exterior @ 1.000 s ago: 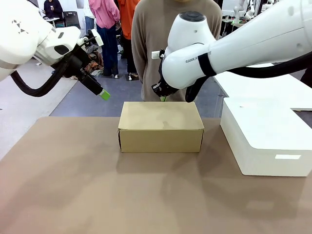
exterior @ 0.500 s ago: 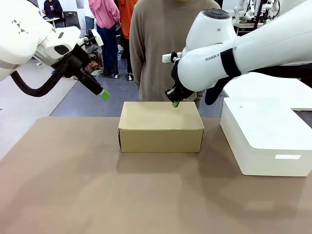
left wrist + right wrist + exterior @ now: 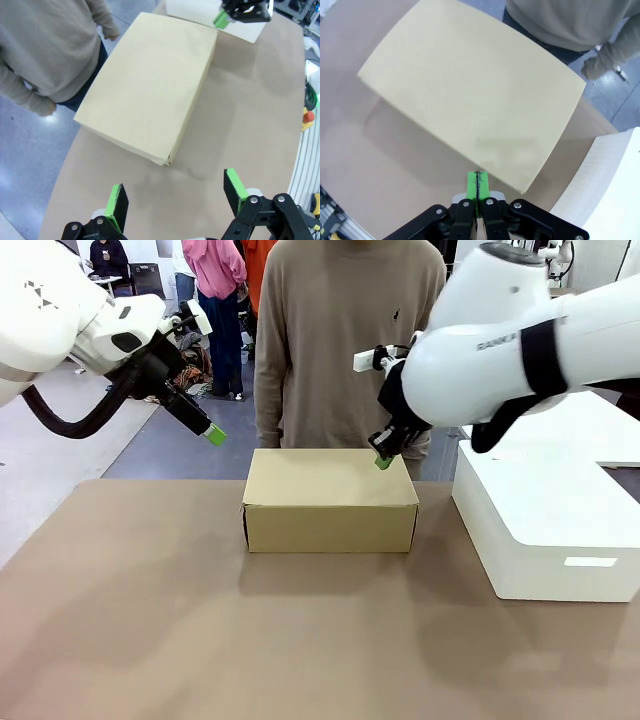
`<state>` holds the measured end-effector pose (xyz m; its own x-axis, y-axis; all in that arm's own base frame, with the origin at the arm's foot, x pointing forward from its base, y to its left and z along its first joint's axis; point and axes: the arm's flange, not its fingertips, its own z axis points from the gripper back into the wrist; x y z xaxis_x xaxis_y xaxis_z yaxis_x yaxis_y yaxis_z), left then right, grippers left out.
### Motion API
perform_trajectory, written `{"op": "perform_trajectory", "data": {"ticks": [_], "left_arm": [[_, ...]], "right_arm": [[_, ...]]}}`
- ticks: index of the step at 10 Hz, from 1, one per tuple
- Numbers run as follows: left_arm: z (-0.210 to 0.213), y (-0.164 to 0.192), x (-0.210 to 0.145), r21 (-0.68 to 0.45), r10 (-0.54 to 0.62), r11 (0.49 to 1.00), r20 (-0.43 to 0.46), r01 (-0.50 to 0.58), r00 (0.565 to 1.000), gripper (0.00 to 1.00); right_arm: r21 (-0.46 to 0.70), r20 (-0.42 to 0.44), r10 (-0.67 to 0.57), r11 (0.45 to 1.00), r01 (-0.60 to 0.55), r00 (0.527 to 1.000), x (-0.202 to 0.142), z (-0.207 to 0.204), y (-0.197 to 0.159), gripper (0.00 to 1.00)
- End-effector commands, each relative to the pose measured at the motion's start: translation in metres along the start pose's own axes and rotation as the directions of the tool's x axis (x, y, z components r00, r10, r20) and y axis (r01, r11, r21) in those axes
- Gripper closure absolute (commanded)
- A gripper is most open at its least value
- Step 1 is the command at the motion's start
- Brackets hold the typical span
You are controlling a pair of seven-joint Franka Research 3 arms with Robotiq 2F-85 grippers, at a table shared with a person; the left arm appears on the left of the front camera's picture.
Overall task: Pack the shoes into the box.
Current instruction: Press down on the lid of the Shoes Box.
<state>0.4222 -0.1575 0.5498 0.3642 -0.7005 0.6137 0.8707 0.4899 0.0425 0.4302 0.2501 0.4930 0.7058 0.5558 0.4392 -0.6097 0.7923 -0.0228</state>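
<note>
Box [image 3: 330,498] closed, lengthwise across table [image 3: 150,630].

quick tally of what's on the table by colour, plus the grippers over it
tan things: 1, the closed cardboard box
white things: 1, the large white block
grippers with green pads: 2, the left gripper open, the right gripper shut and holding nothing
total: 4

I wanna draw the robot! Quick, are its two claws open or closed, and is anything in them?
Left claw: open, empty, up above the brown table.
Right claw: closed, empty, above the closed tan cardboard shoebox.
</note>
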Motion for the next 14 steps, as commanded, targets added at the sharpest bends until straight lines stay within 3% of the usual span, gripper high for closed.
{"op": "perform_trajectory", "data": {"ticks": [1, 5, 11, 14], "left_arm": [[0.002, 0.001, 0.000, -0.003, 0.007, 1.000, -0.009, -0.007, 1.000, 0.00], [0.002, 0.001, 0.000, -0.003, 0.007, 1.000, -0.009, -0.007, 1.000, 0.00], [0.002, 0.001, 0.000, -0.003, 0.007, 1.000, -0.009, -0.007, 1.000, 0.00], [0.002, 0.001, 0.000, -0.003, 0.007, 1.000, -0.009, -0.007, 1.000, 0.00]], "right_arm": [[0.052, 0.006, 0.047, 0.997, -0.048, 0.999, -0.029, 0.023, -0.005, 0.80], [0.045, -0.014, 0.073, 0.996, -0.073, 0.997, -0.067, 0.062, 0.000, 0.01], [-0.014, 0.007, 0.058, 0.998, -0.058, 0.998, -0.103, 0.087, 0.006, 0.00], [-0.006, 0.004, 0.054, 0.999, -0.054, 0.999, -0.096, 0.088, 0.008, 0.00]]}}
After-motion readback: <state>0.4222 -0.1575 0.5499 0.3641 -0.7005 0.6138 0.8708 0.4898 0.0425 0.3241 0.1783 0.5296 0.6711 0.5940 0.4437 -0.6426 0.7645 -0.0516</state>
